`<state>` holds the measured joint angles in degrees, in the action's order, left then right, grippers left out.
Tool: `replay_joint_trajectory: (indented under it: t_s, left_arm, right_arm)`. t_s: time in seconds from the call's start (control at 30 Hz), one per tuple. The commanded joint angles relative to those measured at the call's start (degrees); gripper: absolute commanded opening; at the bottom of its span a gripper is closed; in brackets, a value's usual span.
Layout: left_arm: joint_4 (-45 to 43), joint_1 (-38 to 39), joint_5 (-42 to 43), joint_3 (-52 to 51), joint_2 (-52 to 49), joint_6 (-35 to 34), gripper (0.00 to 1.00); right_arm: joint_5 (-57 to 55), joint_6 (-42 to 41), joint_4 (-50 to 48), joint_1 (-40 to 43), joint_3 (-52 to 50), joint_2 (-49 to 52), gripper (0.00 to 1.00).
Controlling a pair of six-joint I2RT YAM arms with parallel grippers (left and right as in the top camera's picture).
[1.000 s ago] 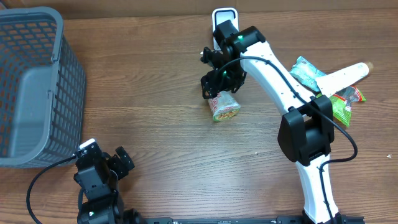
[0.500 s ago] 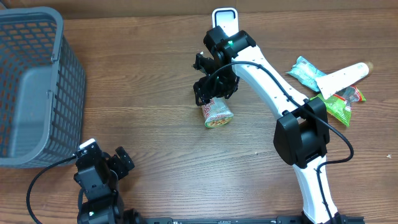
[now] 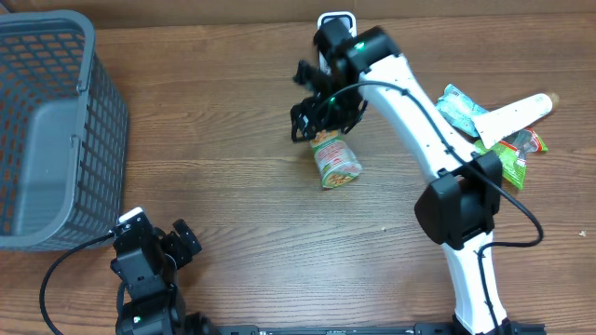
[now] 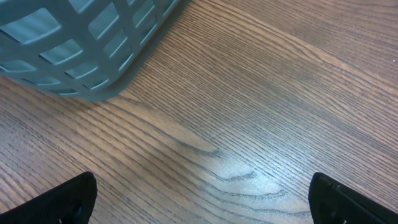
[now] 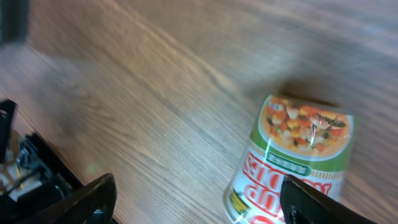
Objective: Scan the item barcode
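Wood table (image 3: pixel 233 195), basket (image 3: pixel 56 121) far left | cup (image 3: pixel 337 160) lies on its side mid-table, by right gripper (image 5: pixel 198 190), jaws spread, not gripping | left gripper (image 4: pixel 200 194) gapes | cup now slightly right of half a second ago, right jaws wider

Brown wooden table top (image 3: pixel 233 214): mid-brown, dark streaky grain.
Grey plastic lattice basket (image 3: pixel 56 121): uniform grey, square-hole grid.
Cylindrical noodle cup (image 5: pixel 292 162): white wall, red lettering, green band; lid printed with orange, red and green food.
Crinkled teal packet (image 3: pixel 458 104); crinkled green packet (image 3: pixel 514 156) with red patches.
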<state>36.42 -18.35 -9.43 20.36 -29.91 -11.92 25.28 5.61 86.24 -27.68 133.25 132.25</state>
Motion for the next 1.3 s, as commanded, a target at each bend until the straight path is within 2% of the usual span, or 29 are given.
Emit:
replay_joint_trajectory:
  t_s: [0.0,0.13,0.23,0.43,0.67,0.83,1.03,1.27]
  left_arm:
    - [-0.2,0.4,0.3,1.0,0.3,-0.5,1.00]
    - [-0.2,0.4,0.3,1.0,0.3,-0.5,0.99]
    - [-0.2,0.4,0.3,1.0,0.3,-0.5,1.00]
    - [-0.2,0.4,0.3,1.0,0.3,-0.5,1.00]
    - [-0.2,0.4,0.3,1.0,0.3,-0.5,1.00]
    - [-0.2,0.4,0.3,1.0,0.3,-0.5,0.99]
    - [-0.2,0.4,0.3,1.0,0.3,-0.5,0.99]
    - [-0.2,0.4,0.3,1.0,0.3,-0.5,1.00]
  right_arm:
    - [0.3,0.2,0.7,4.2,2.8,-2.7,0.86]
    - [-0.1,0.3,1.9,8.0,2.8,-2.6,0.85]
    - [-7.0,0.2,1.9,8.2,2.8,-2.6,0.82]
    - [-18.9,0.2,1.8,1.8,1.8,-2.3,0.86]
    - [-35.5,-1.4,-3.1,-7.1,-5.2,-2.3,0.89]
    - [-40.1,-1.4,-7.7,-11.0,-11.1,-2.3,0.90]
    - [-49.1,-6.8,-12.4,-12.5,-16.9,-2.3,0.90]
    - [-48.6,-6.9,-17.0,-12.9,-21.7,-2.3,0.89]
